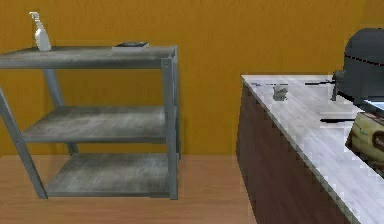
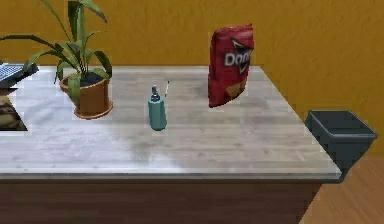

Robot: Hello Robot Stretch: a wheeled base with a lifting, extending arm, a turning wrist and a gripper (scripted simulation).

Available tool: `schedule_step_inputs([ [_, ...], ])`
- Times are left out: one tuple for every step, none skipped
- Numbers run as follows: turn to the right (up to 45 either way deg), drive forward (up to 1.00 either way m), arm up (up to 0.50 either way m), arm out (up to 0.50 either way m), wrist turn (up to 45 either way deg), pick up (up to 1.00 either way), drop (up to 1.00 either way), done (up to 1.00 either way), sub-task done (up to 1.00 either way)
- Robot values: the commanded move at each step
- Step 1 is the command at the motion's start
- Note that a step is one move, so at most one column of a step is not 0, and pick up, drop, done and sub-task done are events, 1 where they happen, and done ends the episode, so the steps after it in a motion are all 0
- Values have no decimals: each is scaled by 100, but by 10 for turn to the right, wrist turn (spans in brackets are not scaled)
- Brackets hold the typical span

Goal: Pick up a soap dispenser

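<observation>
A teal bottle with a dark pump top, shaped like a soap dispenser (image 2: 157, 112), stands upright near the middle of a pale marbled countertop (image 2: 200, 150) in the arm side view. It stands between a potted plant (image 2: 86, 90) on its left and a red snack bag (image 2: 229, 66) on its right. In the forward view a white bottle with a trigger-like top (image 1: 41, 33) stands at the left end of a grey shelf unit's top board (image 1: 90, 57).
A dark open bin (image 2: 343, 136) sits on the floor past the counter's right end. On the forward view's right, a counter (image 1: 310, 125) carries a dark appliance (image 1: 362, 65), a small pale item (image 1: 282, 93) and a box (image 1: 368, 135). A flat dark item (image 1: 130, 44) lies on the shelf top.
</observation>
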Motion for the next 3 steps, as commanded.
schedule_step_inputs([
  [0, 0, 50, 0, 0, 0, 0, 0, 0],
  [0, 0, 38, 0, 0, 0, 0, 0, 0],
  [0, 0, 0, 34, 0, 0, 0, 0, 0],
])
